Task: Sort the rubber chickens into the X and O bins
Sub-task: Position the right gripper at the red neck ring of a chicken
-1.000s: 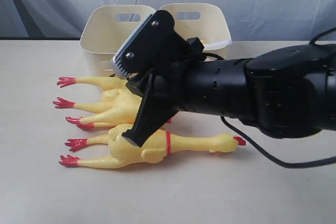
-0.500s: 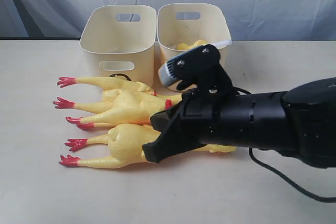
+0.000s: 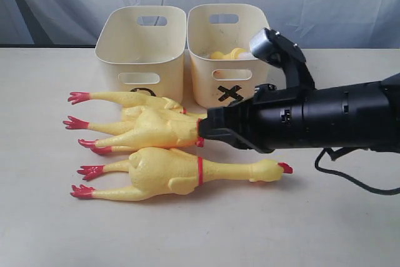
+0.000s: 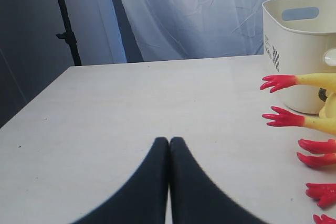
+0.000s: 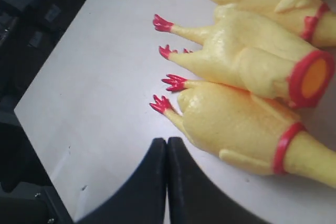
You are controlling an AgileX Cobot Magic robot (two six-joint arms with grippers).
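Note:
Three rubber chickens lie side by side on the table, red feet to the left: a back one (image 3: 134,99), a middle one (image 3: 153,130) (image 5: 252,51) and a front one (image 3: 169,173) (image 5: 236,124). The middle one ends in an open red-ringed neck. A further yellow chicken (image 3: 226,54) shows inside the X bin (image 3: 230,92). The O bin (image 3: 140,42) (image 4: 302,40) stands to its left. My right gripper (image 3: 204,130) (image 5: 167,141) is shut and empty, its tip at the middle chicken's neck band. My left gripper (image 4: 169,140) is shut over bare table, away from the red feet (image 4: 278,82).
The black right arm (image 3: 312,117) stretches in from the right, above the front chicken's head (image 3: 275,168). A black cable (image 3: 350,182) trails on the table below it. A blue-grey curtain (image 3: 325,4) hangs behind the bins. A dark stand pole (image 4: 65,19) rises past the table's edge.
The right arm has come down from above the chickens and drawn back to the right, uncovering both bins and the X mark. Its shut tip now sits at the middle chicken's neck.

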